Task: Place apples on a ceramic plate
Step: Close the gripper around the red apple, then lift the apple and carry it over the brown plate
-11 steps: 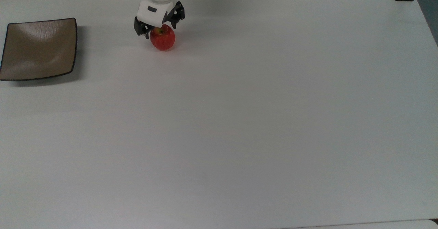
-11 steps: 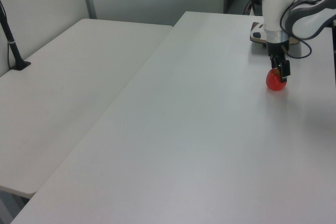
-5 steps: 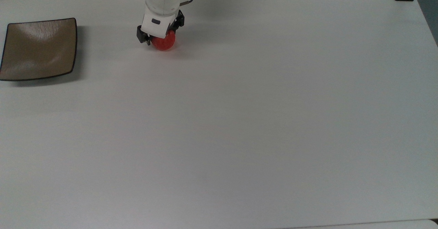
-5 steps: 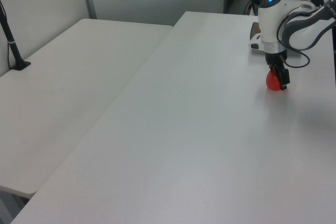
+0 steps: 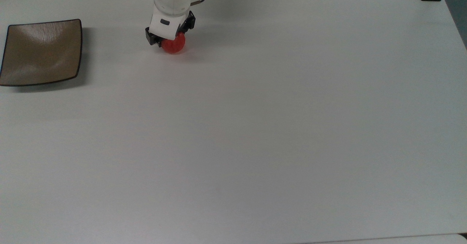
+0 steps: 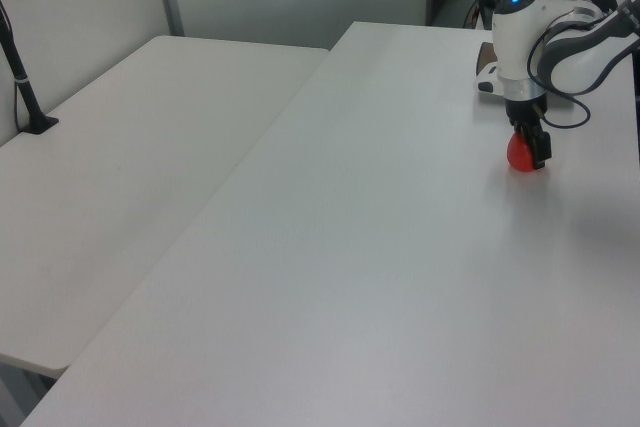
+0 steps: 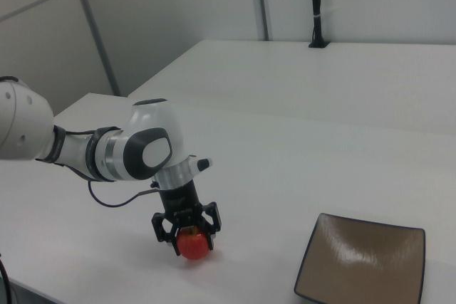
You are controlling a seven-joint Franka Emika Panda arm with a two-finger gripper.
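The square glossy taupe-brown ceramic plate [image 5: 41, 51] with its dark rim sits on the broad white table [image 5: 255, 127], and its shallow centre holds nothing but a sheen of reflected light. Well apart from the plate, to its right in the top view, the small round red apple [image 5: 173, 44] rests on the tabletop. The white arm's black two-finger gripper [image 5: 169, 35] is lowered straight down over the apple, a finger on either side of it, clasping the fruit between them. In the right view the gripper [image 7: 186, 229] and apple [image 7: 193, 245] stand to the plate's left [image 7: 363, 263], bare table between them. In the left view the apple [image 6: 522, 154] lies nearer than the plate, under the gripper [image 6: 532, 146].
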